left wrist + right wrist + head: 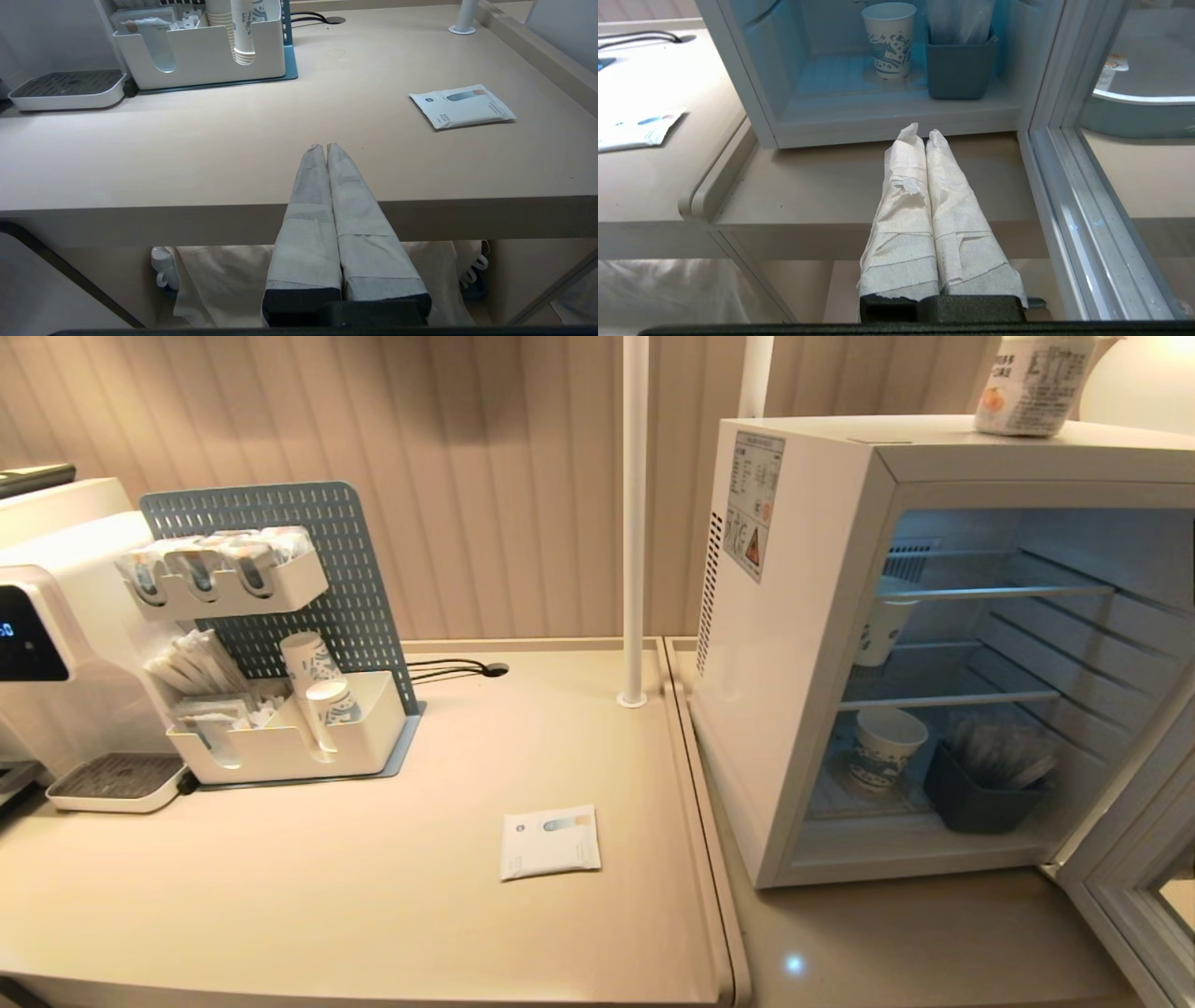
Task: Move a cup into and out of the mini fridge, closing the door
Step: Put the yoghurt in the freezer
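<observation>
the cup (1032,383) stands on top of the mini fridge (794,644), near the middle. the door (1134,887) hangs wide open to the right. inside, a patterned paper cup (887,747) and a dark bin (985,793) sit on the floor, so the wire shelves look like the freer spot. the first reach probably suits the right arm: lift high, approach the cup level, grip below the flared rim. right gripper (920,135) and left gripper (324,148) wait below the counter edge, fingers pressed together, holding nothing.
</observation>
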{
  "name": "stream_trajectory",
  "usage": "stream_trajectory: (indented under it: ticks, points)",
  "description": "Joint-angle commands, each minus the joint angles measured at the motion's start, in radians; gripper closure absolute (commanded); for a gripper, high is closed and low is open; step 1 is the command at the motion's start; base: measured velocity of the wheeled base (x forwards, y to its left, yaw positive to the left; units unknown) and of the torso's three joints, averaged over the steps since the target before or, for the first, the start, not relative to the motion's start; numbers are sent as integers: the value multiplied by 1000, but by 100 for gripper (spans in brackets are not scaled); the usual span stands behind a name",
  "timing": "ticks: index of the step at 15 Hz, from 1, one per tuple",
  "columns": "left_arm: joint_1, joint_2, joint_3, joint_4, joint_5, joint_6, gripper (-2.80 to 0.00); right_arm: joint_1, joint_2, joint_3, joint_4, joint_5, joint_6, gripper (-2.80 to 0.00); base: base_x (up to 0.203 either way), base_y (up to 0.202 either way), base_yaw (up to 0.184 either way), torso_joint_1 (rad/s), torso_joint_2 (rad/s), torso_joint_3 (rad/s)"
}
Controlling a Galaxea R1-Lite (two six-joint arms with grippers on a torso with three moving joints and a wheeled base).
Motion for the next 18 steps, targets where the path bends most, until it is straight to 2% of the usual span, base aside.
stream_trajectory:
  ticks: [1, 3, 5, 12, 15, 17, 18]
  points:
    - [1, 0, 1, 0, 0, 0, 0, 0, -2, 0, -8, 3, -14, 0, 0, 0, 0, 25, 12, -6]
    - [1, 0, 1, 0, 0, 0, 0, 0, 9, -52, -6, 37, -60, 0, 0, 0, 0, 0, 0, 0]
    - [1, 0, 1, 0, 0, 0, 0, -1, 113, -230, 20, 94, -58, 0, 0, 0, 0, 0, 0, 0]
    - [1, 0, -1, 0, 0, -9, 0, 7, 928, -845, 64, 184, 27, 0, 0, 0, 0, 0, 0, 0]
    - [1, 0, -1, 0, 0, -11, 0, 24, 1168, -1016, 42, 270, 54, 0, 0, 0, 0, 0, 0, 0]
    - [1, 0, 1, 0, 0, -12, 0, 41, 1285, -1086, -27, 312, 86, 0, 0, 0, 0, 0, 0, 0]
    - [1, 1, -1, 0, 0, -12, 0, 46, 1318, -1124, -64, 324, 96, -280, 0, 0, 0, 0, 0, 0]
